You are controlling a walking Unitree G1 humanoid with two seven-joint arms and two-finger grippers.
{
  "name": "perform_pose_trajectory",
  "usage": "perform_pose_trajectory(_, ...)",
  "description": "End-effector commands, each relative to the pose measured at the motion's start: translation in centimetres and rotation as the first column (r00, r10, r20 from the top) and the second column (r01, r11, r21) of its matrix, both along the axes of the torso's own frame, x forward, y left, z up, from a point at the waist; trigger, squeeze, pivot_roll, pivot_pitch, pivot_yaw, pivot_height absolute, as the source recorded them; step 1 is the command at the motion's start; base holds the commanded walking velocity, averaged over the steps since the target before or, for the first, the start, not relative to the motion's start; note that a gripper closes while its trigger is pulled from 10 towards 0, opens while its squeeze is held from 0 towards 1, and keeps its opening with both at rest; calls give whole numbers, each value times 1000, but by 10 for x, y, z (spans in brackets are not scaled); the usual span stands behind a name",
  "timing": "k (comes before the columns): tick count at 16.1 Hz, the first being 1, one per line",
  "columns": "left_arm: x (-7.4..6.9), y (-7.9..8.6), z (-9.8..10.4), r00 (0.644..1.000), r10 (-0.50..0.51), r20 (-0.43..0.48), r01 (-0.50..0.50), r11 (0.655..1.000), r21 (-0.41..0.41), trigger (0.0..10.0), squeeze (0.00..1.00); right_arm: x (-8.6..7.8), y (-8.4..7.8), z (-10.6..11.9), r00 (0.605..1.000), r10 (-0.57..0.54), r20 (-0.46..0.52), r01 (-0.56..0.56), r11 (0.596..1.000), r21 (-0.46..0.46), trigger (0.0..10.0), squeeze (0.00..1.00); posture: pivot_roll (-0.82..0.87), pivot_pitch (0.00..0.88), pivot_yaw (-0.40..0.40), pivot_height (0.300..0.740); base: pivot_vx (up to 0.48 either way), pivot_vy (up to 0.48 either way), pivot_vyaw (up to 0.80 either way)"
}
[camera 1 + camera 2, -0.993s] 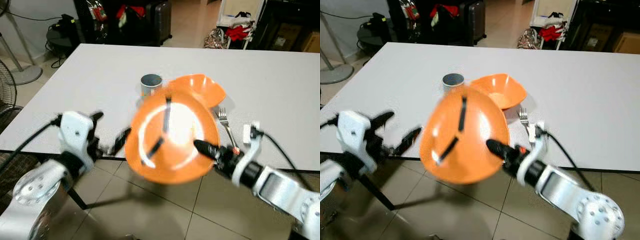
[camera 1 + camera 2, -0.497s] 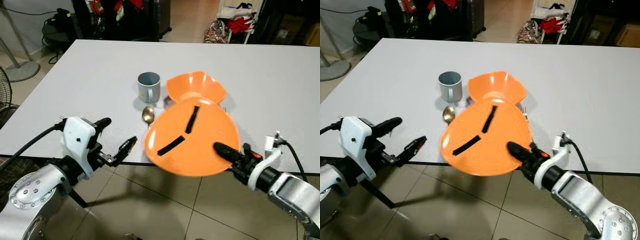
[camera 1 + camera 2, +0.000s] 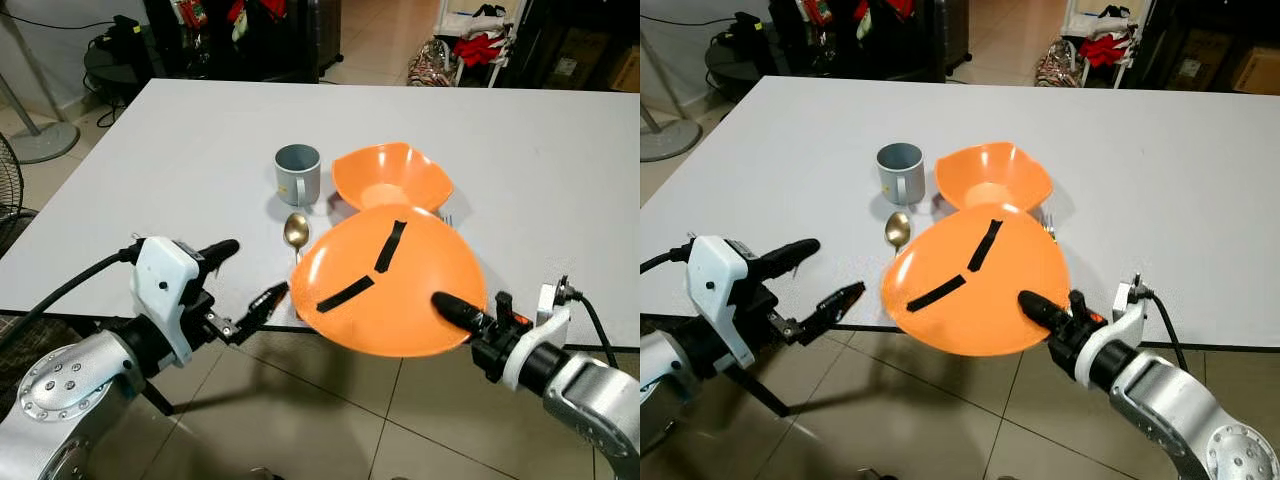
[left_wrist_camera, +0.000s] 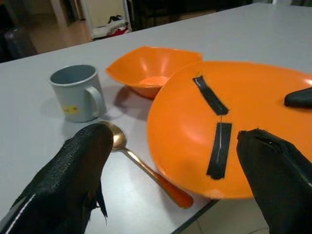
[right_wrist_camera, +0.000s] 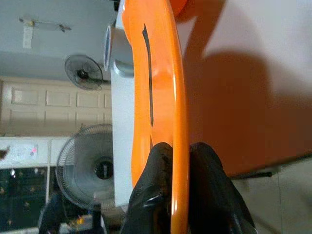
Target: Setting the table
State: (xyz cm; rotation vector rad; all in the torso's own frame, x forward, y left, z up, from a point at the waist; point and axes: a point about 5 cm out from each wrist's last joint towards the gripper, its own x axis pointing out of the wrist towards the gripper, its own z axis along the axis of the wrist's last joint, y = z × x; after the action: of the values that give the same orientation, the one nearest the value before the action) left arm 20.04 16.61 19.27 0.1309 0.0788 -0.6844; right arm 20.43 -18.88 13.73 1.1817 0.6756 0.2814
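Setting of white rectangular worktop [image 3: 560, 160] partly done. Already laid near front edge: grey ceramic mug [image 3: 298, 173], handle toward front; orange plastic bowl with wavy rim [image 3: 391, 176] just beside mug, on robot's right; gold-bowled spoon with orange handle [image 3: 296, 231] just in front of mug, handle running under plate rim. Sliver of fork visible beyond plate, beside bowl; too little showing to confirm position.

Round orange plastic plate with two black tape strips [image 3: 385, 280] not yet laid: held tilted over front edge of worktop, near portion overhanging floor, far rim close to bowl. Whether far rim touches worktop, not discernible.

Right gripper [image 5: 178, 187] clamped on near rim of plate, one finger above and one below, seen edge-on in right wrist view. Grip confined to rim; judged adequate for a light plate, slip possible if tilted further.

Left gripper [image 3: 248, 278] spread wide, empty, off front edge of worktop on robot's left of plate, near spoon handle, touching nothing.

Remaining, by judgement: levelling plate, setting it flat in front of bowl clear of spoon, release; cutlery alignment either side possibly outstanding.
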Motion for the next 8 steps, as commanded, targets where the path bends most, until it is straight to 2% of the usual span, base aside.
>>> perform_pose_trajectory(1,-4,-3,-1,999,-30,-16,30,1000,5,10000,0,-6,6,10,996,62,59,-65,996,52,10000,0,-101,78,39,740,0,0,0)
perform_pose_trajectory(3,-5,-5,-2,999,-43,-23,43,999,5,10000,0,-8,6,8,997,55,51,-58,997,54,10000,0,-101,81,42,740,0,0,0)
perform_pose_trajectory(8,-3,-9,-3,997,-61,-36,61,998,5,10000,0,6,4,10,999,8,40,-10,997,71,10000,0,-99,75,47,740,0,0,0)
